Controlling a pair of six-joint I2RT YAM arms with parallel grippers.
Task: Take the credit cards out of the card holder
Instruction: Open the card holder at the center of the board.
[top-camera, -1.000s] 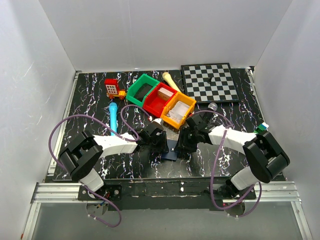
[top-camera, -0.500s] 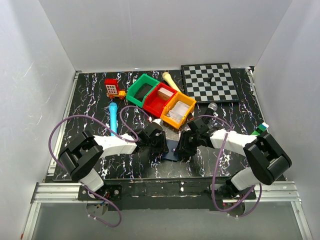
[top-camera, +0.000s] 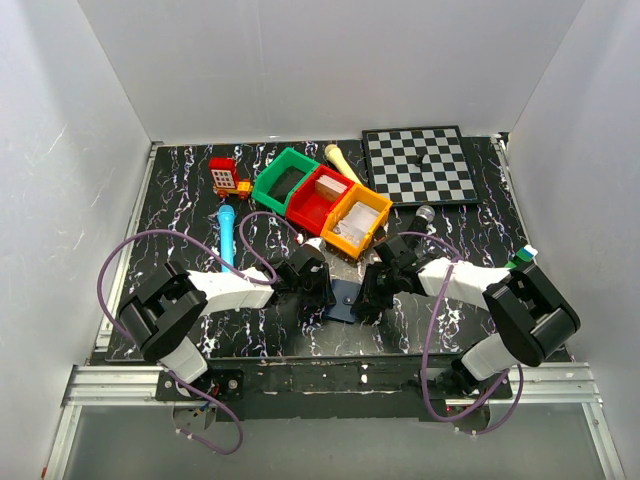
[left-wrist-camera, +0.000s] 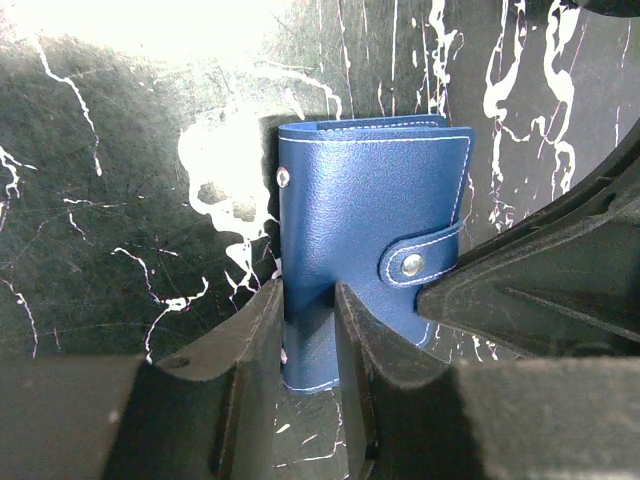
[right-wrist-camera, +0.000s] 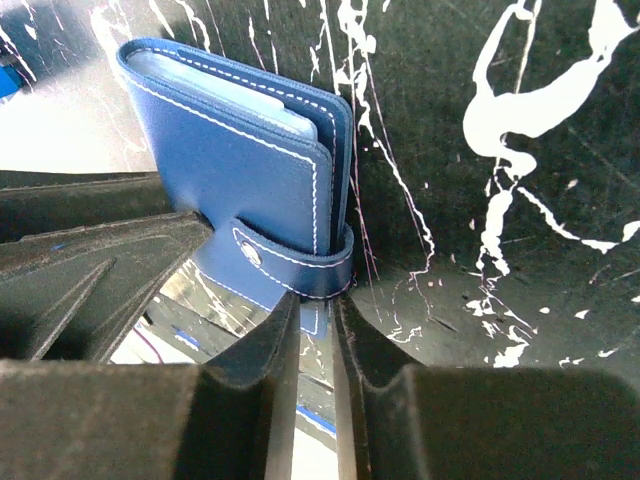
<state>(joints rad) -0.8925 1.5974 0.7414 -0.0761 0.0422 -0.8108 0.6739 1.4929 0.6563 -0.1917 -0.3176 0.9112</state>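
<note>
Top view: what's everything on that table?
card holder: one, dark blue, strap snapped, between both claws
green bin: one, green, mid-table
red bin: one, red, beside green
orange bin: one, orange, beside red
chessboard: one, black-white, far right
toy building: one, red, far left
blue toy microphone: one, blue, left
toy microphone: one, pale, behind bins
green block: one, green, right edge
table: one, black marbled, under everything
left claw: one, black, pinching the holder's edge
right claw: one, black, pinching by the strap
</note>
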